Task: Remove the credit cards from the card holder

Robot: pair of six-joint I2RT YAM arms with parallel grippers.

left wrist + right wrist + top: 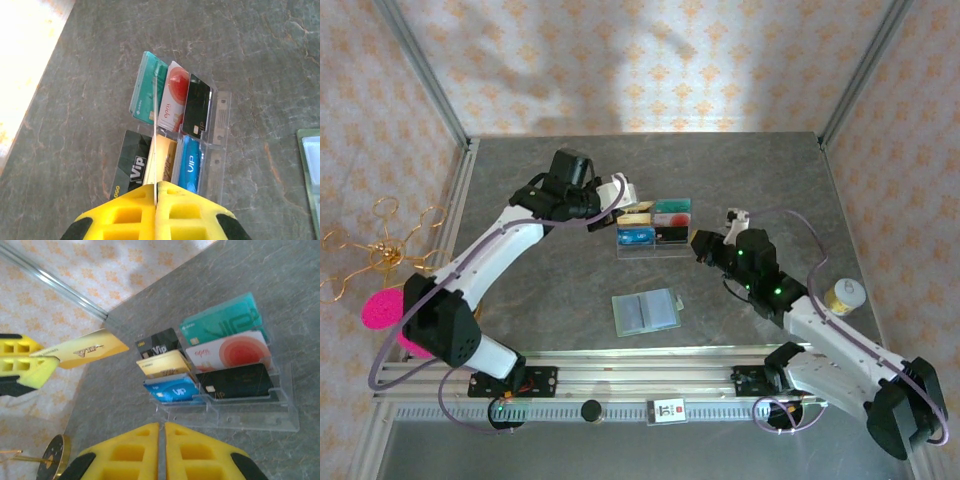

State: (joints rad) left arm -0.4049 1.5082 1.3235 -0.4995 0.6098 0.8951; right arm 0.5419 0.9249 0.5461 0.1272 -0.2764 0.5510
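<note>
The clear tray [240,416] of cards sits mid-surface [550,290], and the card holder [647,311] lies unfolded and flat between it and the near edge, with neither claw touching it. The left claw [156,192] hangs over the tray, pinched tight on one end of a gold card [82,356], while the right claw [161,437] is closed on nothing near the tray's right end. The holder looks light, soft and apt to slide, so I would pin its border and draw any card, thin and slick, by its exposed edge.
</note>
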